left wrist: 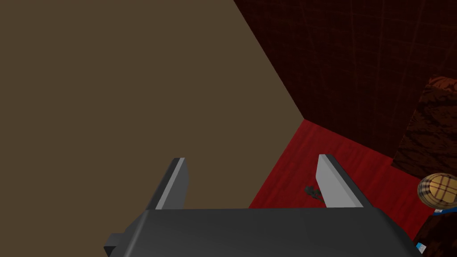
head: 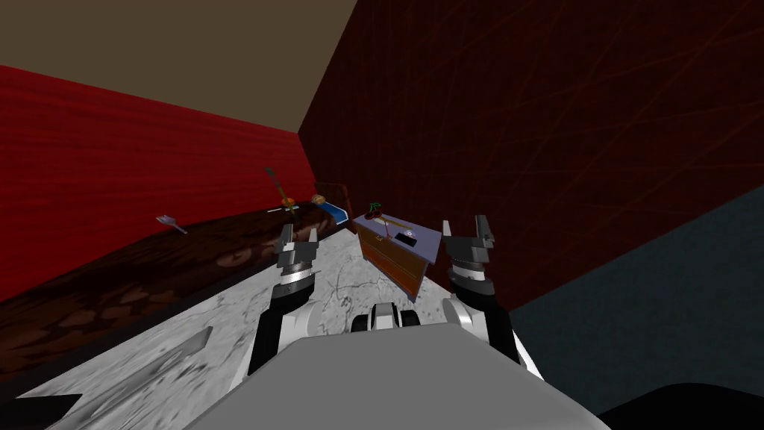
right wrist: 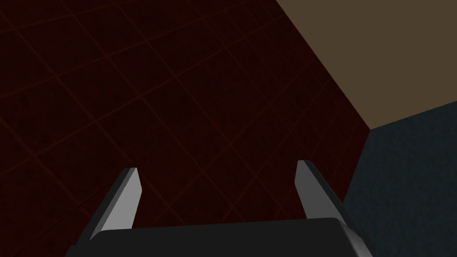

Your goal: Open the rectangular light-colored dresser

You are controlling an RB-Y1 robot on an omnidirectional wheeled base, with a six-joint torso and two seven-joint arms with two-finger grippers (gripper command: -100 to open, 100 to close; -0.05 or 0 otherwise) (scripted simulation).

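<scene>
The dresser stands against the dark red wall ahead, a low box with an orange-brown front and a pale lavender top. Small items lie on that top, among them a black one and a green-and-red one. Its front looks closed. My left gripper is raised to the left of the dresser, open and empty. To the dresser's right my right gripper is also raised, open with nothing between its fingers. Neither gripper touches the dresser.
A marbled pale floor leads up to the dresser. A long dark brown surface runs along the bright red wall on the left, with small objects on it. A blue-topped piece and a round tan thing sit in the far corner.
</scene>
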